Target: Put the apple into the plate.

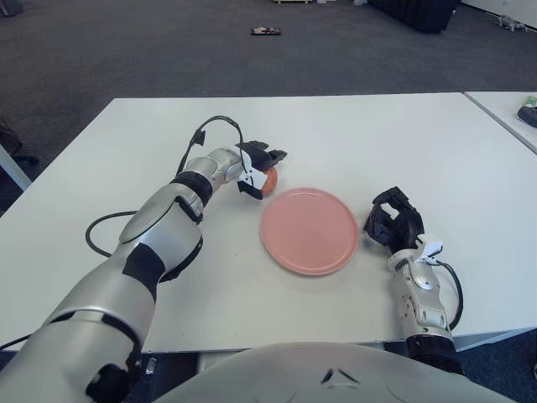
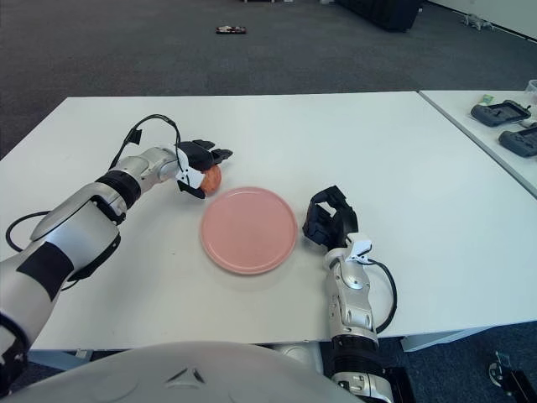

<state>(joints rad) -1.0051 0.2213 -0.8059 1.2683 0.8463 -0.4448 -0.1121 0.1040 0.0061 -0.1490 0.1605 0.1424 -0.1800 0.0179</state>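
Note:
The apple (image 1: 269, 179) is reddish-orange and sits just beyond the left rim of the pink plate (image 1: 310, 230) on the white table. My left hand (image 1: 256, 170) is around the apple, black fingers spread open, not yet closed on it; it also shows in the right eye view (image 2: 201, 170), with the apple (image 2: 212, 177) partly hidden by the fingers. I cannot tell whether the apple is lifted off the table. My right hand (image 1: 393, 220) shows to the right of the plate with fingers curled, holding nothing.
A black cable (image 1: 107, 227) loops beside my left forearm on the table (image 1: 361, 134). A second table (image 2: 495, 126) at the right carries dark devices (image 2: 498, 111). A small dark object (image 1: 265, 32) lies on the carpet far ahead.

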